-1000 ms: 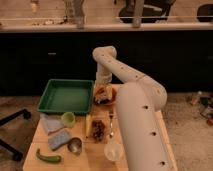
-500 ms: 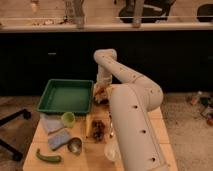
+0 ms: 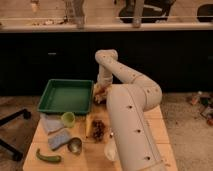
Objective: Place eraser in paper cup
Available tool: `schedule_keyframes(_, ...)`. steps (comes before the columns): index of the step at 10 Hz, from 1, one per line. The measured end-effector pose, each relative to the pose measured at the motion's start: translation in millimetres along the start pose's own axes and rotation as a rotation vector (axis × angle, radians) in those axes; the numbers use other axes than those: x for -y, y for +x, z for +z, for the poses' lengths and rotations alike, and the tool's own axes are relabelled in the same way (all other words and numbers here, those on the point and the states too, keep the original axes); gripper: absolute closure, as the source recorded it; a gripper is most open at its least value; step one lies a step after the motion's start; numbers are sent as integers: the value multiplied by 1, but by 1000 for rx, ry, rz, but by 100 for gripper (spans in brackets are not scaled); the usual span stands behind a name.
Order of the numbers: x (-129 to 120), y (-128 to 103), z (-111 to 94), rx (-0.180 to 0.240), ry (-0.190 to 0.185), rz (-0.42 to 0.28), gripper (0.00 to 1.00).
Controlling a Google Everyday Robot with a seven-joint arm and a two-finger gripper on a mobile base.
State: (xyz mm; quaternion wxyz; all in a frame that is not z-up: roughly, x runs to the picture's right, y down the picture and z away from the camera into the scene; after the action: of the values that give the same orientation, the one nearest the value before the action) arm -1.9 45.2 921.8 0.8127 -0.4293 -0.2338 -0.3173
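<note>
My gripper (image 3: 101, 93) hangs at the end of the white arm, low over the wooden table's (image 3: 156, 120) far side, just right of the green tray (image 3: 65, 96). Something brownish shows at its tip, but I cannot tell whether it is the eraser; no eraser shows elsewhere. The white paper cup (image 3: 109, 149) stands near the table's front, its right part hidden behind my arm. The gripper is far behind the cup.
A light green cup (image 3: 68, 118), a small metal cup (image 3: 75, 145), a yellow strip (image 3: 89, 125), dark reddish bits (image 3: 98, 129), two grey-blue cloths (image 3: 56, 131) and a green vegetable (image 3: 48, 157) lie on the table's left and middle. My arm covers the right part. A chair base (image 3: 10, 120) stands at left.
The arm's lower link has swung a little to the left. The gripper has stayed by the tray's right edge.
</note>
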Motion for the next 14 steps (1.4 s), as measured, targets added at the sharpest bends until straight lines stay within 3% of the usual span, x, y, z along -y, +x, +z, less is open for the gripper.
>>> schedule_keyframes(8, 5, 11, 10, 44, 4, -24, 20)
schedule_keyframes(12, -1, 19, 13, 99, 51, 8, 20)
schedule_keyframes(14, 1, 17, 15, 109, 53, 11, 20)
